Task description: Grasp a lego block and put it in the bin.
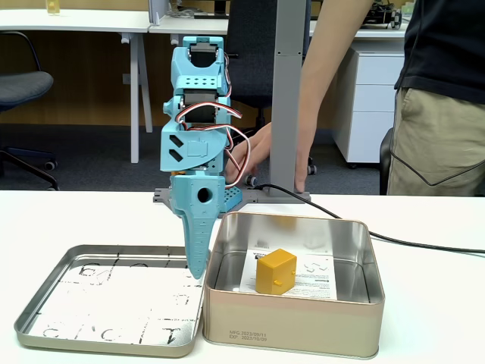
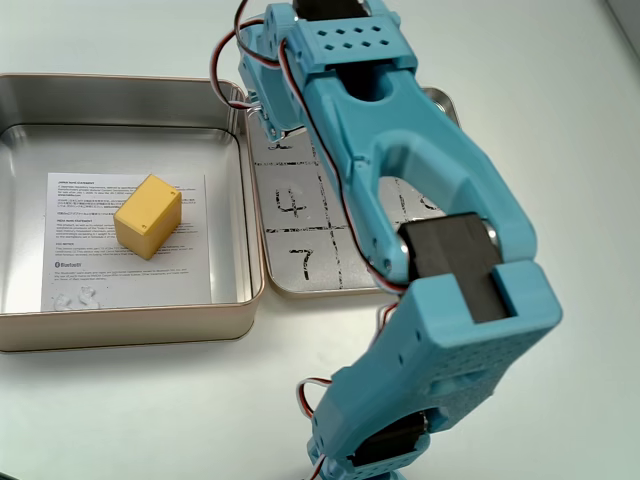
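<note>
Inside the bin (image 1: 303, 322), lego block (image 1: 276, 271) clear of walls, end effector (image 1: 198, 273) beside rim, grip state unclear.

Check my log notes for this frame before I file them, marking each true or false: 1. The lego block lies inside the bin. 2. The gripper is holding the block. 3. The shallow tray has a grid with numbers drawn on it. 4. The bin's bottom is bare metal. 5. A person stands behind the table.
1. True: the lego block rests in the bin.
2. False: the gripper hangs over the shallow tray, apart from the block, with nothing in it.
3. True: digits such as 4 and 7 show in a fixed view.
4. False: a printed paper sheet lies under the block.
5. True: the person stands there, hand near the arm's base.
</note>
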Available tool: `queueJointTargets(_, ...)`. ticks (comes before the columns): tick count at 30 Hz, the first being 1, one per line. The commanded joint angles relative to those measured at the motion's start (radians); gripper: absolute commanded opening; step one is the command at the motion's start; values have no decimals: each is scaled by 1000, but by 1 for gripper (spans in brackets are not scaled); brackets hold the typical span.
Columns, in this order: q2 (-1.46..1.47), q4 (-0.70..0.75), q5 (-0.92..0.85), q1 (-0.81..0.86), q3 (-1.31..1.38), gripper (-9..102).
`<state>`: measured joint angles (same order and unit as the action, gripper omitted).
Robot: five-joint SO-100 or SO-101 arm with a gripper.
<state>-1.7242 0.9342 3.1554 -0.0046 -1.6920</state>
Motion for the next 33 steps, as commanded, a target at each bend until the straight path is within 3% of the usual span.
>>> queueJointTargets(1, -72, -8, 12, -8, -12, 0)
queueJointTargets(18, -179, -28, 5, 43, -11, 0)
queueJointTargets(33, -156, -21, 32, 109, 155, 0)
